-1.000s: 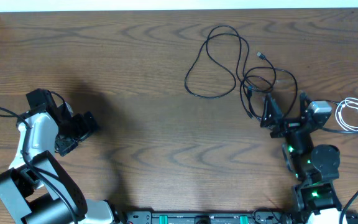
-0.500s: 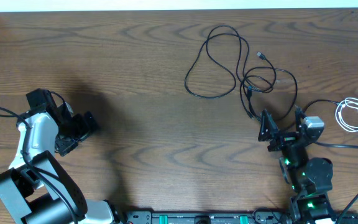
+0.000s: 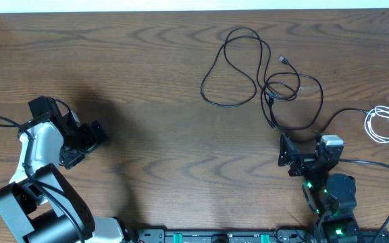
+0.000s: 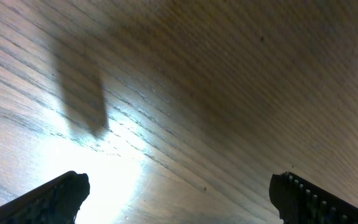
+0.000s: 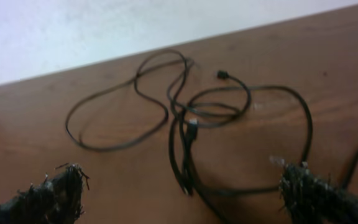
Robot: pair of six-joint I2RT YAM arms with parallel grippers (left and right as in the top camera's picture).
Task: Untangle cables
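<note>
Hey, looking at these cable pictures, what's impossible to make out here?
Black cables: which strand lies over which at the crossings; too small overhead, blurred in right wrist view.
White cable: its plug ends; coil too small overhead, outside both wrist views.
Left wrist view: only table with glare; no cable shown.

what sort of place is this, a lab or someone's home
Most likely a robot lab bench: a left arm and a right arm on a rail at the edge of a wooden table, with black cables and a white cable laid out.
</note>
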